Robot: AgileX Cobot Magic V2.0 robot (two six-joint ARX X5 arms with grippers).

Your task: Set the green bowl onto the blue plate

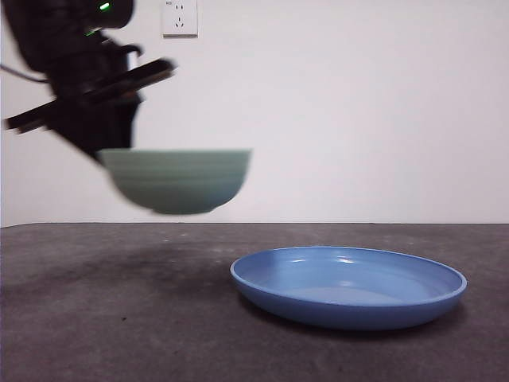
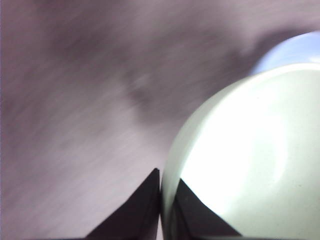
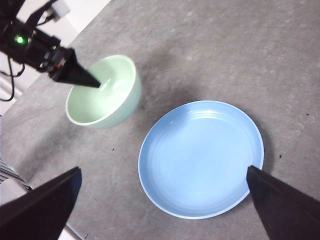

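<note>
Left gripper (image 2: 160, 187) clamps rim of one green bowl (image 1: 178, 180), held in air, clear of grey table (image 1: 119, 318), beside one blue plate (image 1: 348, 286) resting there. Right gripper (image 3: 165, 200) spread wide above the plate, holding nothing.

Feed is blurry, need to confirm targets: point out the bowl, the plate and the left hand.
bowl (image 1: 179, 181), front view, outer side wall.
plate (image 3: 200, 157), right wrist view, bare inner floor.
left hand (image 2: 161, 186), left wrist view, midway between fingertips, shut on the bowl's rim.
</note>
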